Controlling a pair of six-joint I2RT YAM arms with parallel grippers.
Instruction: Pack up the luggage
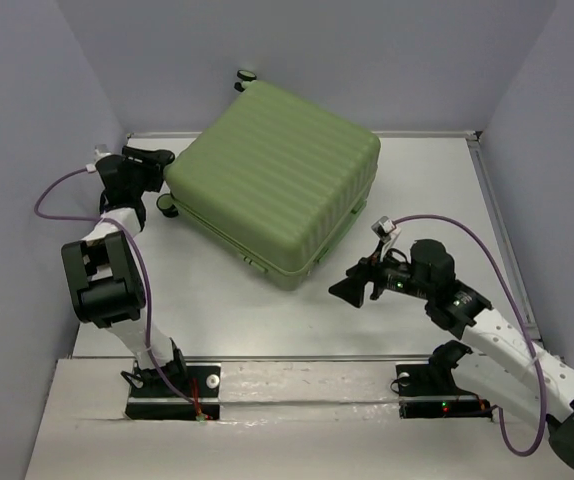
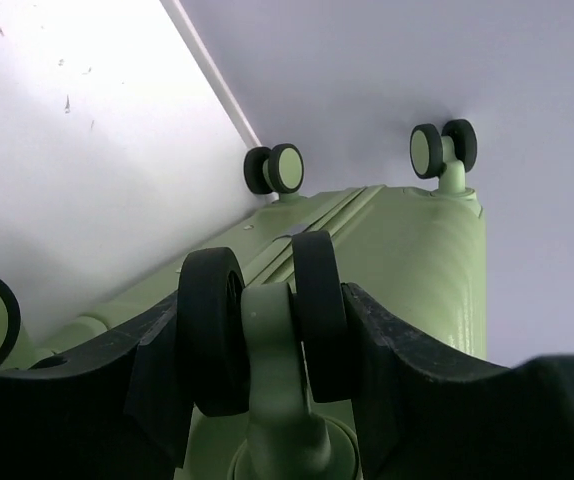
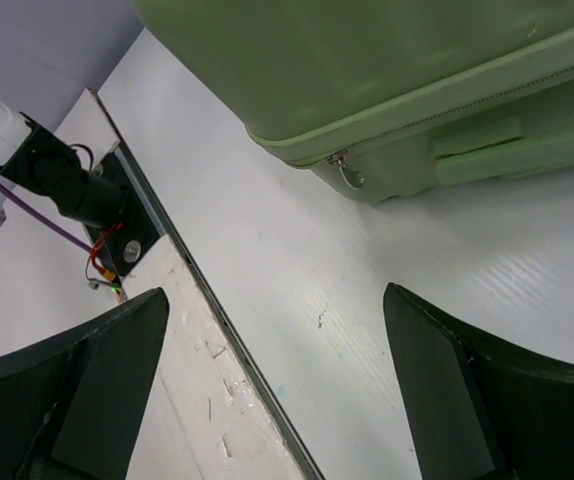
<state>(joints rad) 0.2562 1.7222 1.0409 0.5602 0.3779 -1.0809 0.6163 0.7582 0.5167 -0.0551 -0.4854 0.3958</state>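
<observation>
Closed luggage (image 1: 277, 180) upper centre. Left gripper (image 2: 267, 330) clasps wheel (image 2: 214, 335); right gripper (image 1: 347, 288) spread, empty. Likely zipping step: next, pinch zipper pull (image 3: 347, 172).

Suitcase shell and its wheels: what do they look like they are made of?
The luggage shell looks like hard moulded plastic, light green, satin finish: crisp straight ribs with soft highlights. The nearest wheel has matte black tyres, probably rubber or soft plastic, on a glossy green fork that looks plastic.
</observation>
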